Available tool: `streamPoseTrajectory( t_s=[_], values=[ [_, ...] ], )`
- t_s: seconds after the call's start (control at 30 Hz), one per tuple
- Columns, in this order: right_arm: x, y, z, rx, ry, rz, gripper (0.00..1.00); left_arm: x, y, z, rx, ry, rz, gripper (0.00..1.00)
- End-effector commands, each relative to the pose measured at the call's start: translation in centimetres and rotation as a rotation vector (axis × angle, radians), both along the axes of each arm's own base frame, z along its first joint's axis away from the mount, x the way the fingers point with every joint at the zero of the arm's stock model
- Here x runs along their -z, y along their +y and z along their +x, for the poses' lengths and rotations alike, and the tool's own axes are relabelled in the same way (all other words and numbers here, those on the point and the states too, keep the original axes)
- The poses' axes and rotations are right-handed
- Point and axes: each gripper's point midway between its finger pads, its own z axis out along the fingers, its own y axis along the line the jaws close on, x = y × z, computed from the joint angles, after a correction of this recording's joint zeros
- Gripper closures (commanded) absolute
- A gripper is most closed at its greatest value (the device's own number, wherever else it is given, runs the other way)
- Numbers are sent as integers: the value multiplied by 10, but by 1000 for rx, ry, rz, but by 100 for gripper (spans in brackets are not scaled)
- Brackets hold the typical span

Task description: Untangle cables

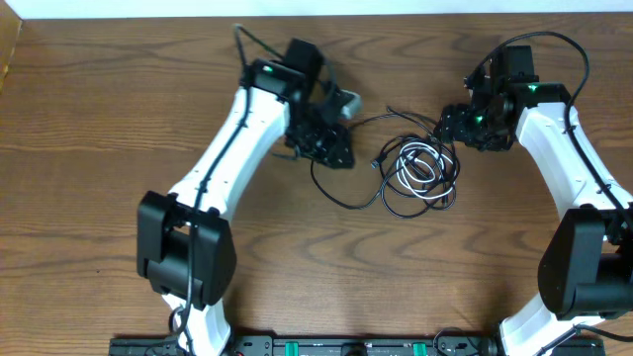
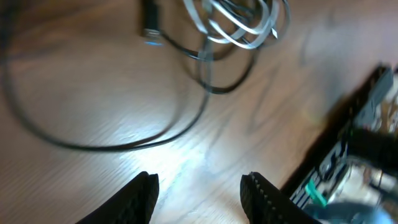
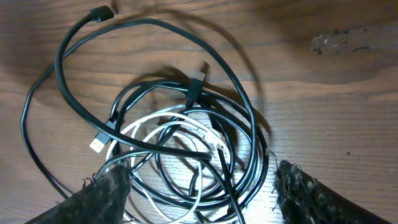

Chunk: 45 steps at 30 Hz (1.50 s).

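- the left hand [image 2: 198, 182] is released, its fingers apart over the bare table [image 2: 93, 74] with nothing between them; the long black cord [image 2: 106, 147] curves just ahead.
- the right hand [image 3: 202, 177] is spread wide, straddling the cables [image 3: 186, 143] and gripping nothing that shows.
- the cables lie mid-table between the two arms, black loops wound round a white cable [image 3: 127, 127].
- probably best: each hand pinches a single strand, the left taking the loose black cord, the right a plug end, then both draw apart slowly.
- risk: catching several loops would tighten the tangle.
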Motion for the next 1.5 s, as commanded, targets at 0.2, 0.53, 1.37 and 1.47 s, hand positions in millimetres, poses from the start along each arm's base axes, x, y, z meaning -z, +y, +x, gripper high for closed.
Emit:
streamPoseTrajectory(
  t_s=[0.2, 0.53, 1.37, 1.47],
  values=[
    [-12, -1, 4, -7, -32, -9, 28, 48, -51, -19, 225, -28, -48, 53],
    [-11, -1, 2, -8, -27, -10, 27, 93, -83, -25, 281, 0, -57, 53],
    [-11, 0, 1, -12, -24, -10, 27, 124, -80, -19, 279, -2, 0, 76],
    [-11, 0, 1, -12, -24, -10, 27, 124, -80, -20, 279, -1, 0, 93]
  ],
)
